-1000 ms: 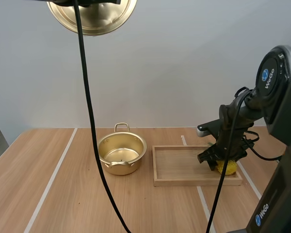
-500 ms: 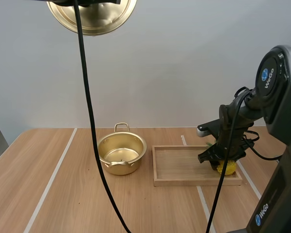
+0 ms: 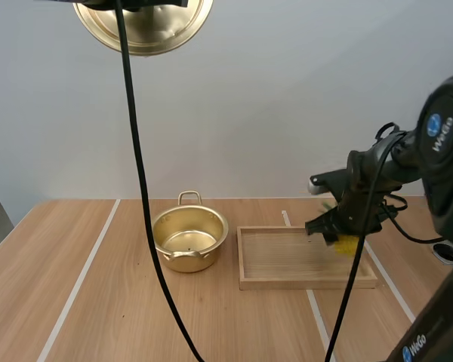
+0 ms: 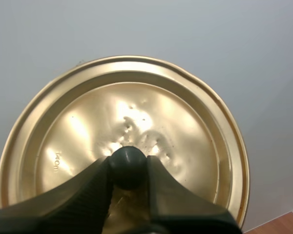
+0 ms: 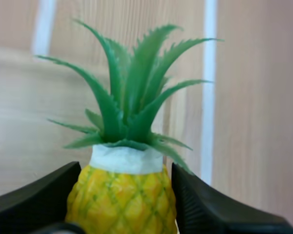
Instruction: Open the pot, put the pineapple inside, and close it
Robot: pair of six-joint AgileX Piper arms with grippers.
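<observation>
Nearest us, our right arm [image 3: 445, 151] wears a black casing with a blue "WeGo" badge. Our right gripper [image 5: 123, 195] is clamped on the pineapple [image 5: 121, 207] — yellow diamond-patterned body, white collar, spiky green leaves — over the right end of a shallow rectangular wooden tray [image 3: 302, 283]. Left of the tray and apart from it, the round golden pot [image 3: 208, 255] stands open on the wood-grain table [image 3: 98, 302]. High above, our left gripper [image 4: 127, 171] pinches the black ball knob [image 4: 127, 163] of the dimpled, shiny golden lid [image 4: 185, 122], stamped "14cm".
</observation>
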